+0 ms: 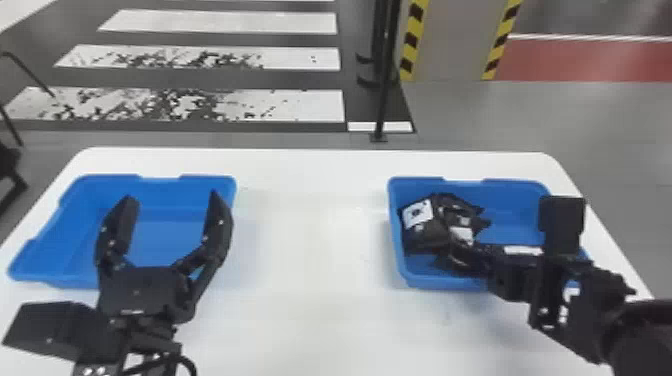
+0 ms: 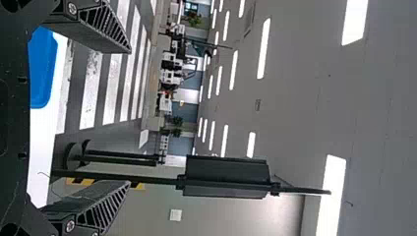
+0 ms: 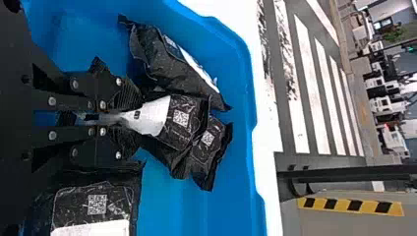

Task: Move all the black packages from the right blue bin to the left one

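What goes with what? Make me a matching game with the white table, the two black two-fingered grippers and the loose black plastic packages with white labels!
Things:
1. Loose black packages
2. Left gripper
3. Table
4. Right gripper

Matches:
A. Fingers closed on a black package
B. White
C. Lying in the blue plastic bin on the robot's right
D. Fingers wide apart

Right pairs: 1-C, 2-D, 3-B, 4-A
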You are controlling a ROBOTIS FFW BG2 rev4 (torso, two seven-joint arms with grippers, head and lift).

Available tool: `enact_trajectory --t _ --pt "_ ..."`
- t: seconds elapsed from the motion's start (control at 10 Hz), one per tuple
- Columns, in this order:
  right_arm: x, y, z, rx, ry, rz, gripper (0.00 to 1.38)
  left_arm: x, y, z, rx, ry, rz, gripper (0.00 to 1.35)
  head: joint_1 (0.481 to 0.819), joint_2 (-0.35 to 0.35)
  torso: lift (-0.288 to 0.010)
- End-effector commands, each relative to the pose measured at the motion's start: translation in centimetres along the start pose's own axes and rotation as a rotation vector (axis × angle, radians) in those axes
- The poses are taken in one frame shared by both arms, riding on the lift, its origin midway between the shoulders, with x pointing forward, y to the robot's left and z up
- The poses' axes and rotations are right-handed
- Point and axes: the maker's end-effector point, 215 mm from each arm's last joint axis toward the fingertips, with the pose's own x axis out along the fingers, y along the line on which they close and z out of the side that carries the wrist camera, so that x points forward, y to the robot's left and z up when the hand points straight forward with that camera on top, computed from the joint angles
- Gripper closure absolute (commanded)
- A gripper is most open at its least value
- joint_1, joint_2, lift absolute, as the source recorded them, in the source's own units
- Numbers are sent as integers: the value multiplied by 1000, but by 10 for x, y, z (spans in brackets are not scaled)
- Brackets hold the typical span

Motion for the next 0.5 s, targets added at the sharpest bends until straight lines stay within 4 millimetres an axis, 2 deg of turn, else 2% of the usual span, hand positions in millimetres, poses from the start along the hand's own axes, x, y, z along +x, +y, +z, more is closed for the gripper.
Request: enact_trajectory --t 0.0,0.2,0.4 --pt "-8 0 5 1 -23 -3 1170 0 1 1 -3 -4 2 108 695 -23 -180" --pt "-26 5 26 -5 -82 2 1168 -1 0 2 -6 -11 2 108 695 -25 -180" --pt "-41 16 57 19 -179 63 1170 0 -2 10 -18 -36 0 108 695 -26 -180"
